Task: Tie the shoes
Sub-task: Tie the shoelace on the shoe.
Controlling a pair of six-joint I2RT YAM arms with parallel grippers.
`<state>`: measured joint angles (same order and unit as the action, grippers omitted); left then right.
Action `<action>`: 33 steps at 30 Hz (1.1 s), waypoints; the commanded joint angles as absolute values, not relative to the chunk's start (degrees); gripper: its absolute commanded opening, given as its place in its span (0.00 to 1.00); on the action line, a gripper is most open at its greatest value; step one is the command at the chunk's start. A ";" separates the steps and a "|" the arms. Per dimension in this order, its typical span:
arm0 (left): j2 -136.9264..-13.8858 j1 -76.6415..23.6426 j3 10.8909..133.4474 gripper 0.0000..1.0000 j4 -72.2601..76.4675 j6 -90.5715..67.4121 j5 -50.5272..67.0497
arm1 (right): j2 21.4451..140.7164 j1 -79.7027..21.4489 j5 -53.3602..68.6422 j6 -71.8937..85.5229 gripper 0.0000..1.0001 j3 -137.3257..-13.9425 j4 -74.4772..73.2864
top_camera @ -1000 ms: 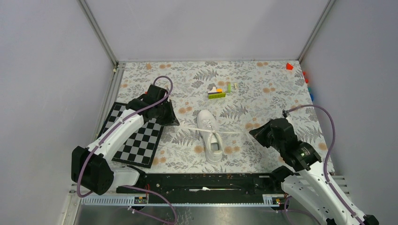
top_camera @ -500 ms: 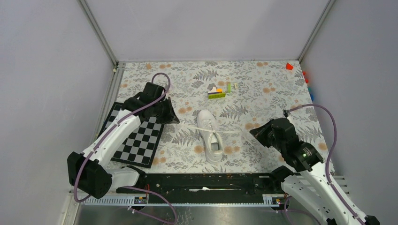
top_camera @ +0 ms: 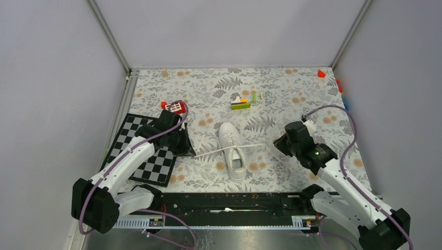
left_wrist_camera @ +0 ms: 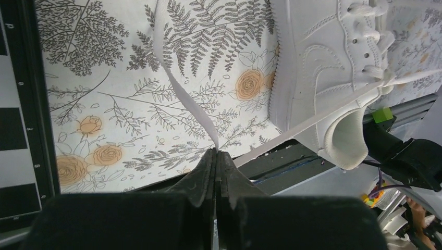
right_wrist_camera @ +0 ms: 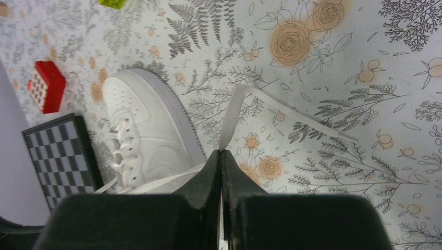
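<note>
Changes since the earlier frames: left arm drawn back toward the near edge, uncovering a red block [top_camera: 174, 107] with a white grid face; right arm shifted in toward the shoe.

1. Sneaker [top_camera: 232, 151]: all white, low-top. Lies at the middle of the surface [top_camera: 292, 94], sole down, toe toward the far wall, heel toward the arm bases.
2. Left lace end [top_camera: 208, 151]: flat white strip running from the upper eyelets out to the left. Lifted clear of the surface near the shoe in the left wrist view.
3. Right lace end [top_camera: 258, 146]: runs from the same eyelets out to the right. The free tail lies flat on the floral print in the right wrist view. The two ends appear to cross at the tongue, though the crossing is too small to read clearly.
4. Left tool [top_camera: 188, 151]: jaws pressed together, pinching the left lace end at the fingertips. Sits just left of the sneaker, at the checkerboard's right corner.
5. Right tool [top_camera: 278, 145]: jaws pressed together, pinching the right lace end. Sits to the right of the sneaker, apart from it.
6. Checkerboard [top_camera: 159, 166]: black and white, near left, partly under the left arm.
7. Cluster of small coloured bricks [top_camera: 241, 103]: beyond the toe, well apart from it.
8. Red piece [top_camera: 321, 73]: far right corner.
</note>
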<state>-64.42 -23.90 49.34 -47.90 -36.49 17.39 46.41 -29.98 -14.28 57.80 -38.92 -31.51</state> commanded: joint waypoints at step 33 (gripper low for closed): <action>-99.25 -42.87 61.95 0.00 -19.94 -48.67 18.16 | 56.66 -37.82 -4.27 64.11 0.00 -25.05 -15.27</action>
